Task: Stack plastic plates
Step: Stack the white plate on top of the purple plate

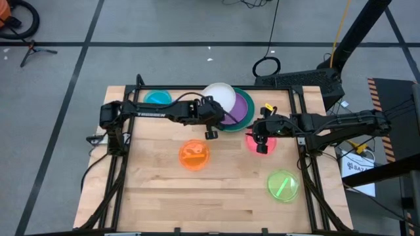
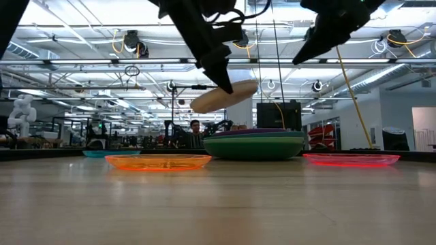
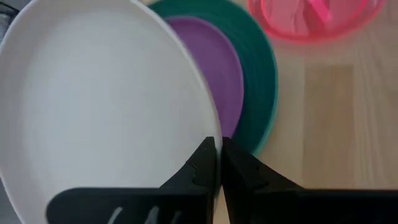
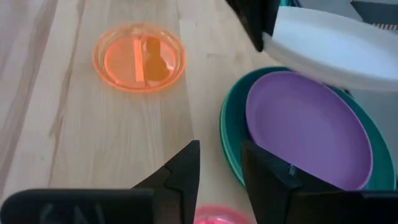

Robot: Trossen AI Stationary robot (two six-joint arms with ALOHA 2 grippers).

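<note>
white plate (image 1: 221, 96) tilted above the purple-on-green stack (image 1: 241, 111); orange (image 1: 195, 156), pink (image 1: 261, 142), lime (image 1: 283, 185), perhaps blue (image 1: 157, 98) plates lie apart.

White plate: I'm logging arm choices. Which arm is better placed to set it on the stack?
The left. The left gripper is shut on the white plate's rim, holding it tilted above the purple plate. The right gripper is open and empty above the pink plate.

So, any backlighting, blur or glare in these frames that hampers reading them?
Low view: bright ceiling lights leave both arms as dark silhouettes, and the near tabletop is soft. Left wrist view: the white plate is close and slightly blurred. High view: evenly lit, with small glints on the lime plate.
</note>
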